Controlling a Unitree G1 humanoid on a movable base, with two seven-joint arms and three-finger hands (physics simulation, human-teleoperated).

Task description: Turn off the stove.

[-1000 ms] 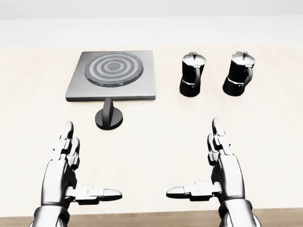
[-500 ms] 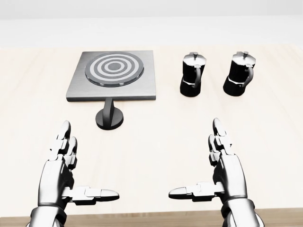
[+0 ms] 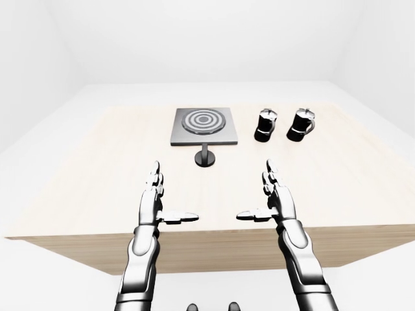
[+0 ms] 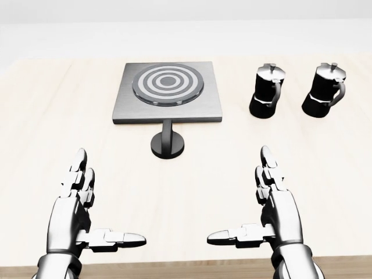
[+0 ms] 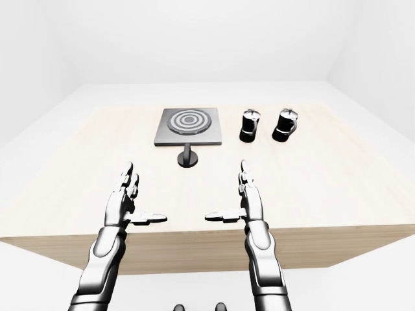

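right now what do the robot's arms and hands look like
Both are white with black parts at the joints. The left hand and right hand each have several segmented fingers with rounded tips, one set sideways like a thumb. The forearms are smooth, rounded white shells, widening below the wrist. No cables, markings or sleeves show.
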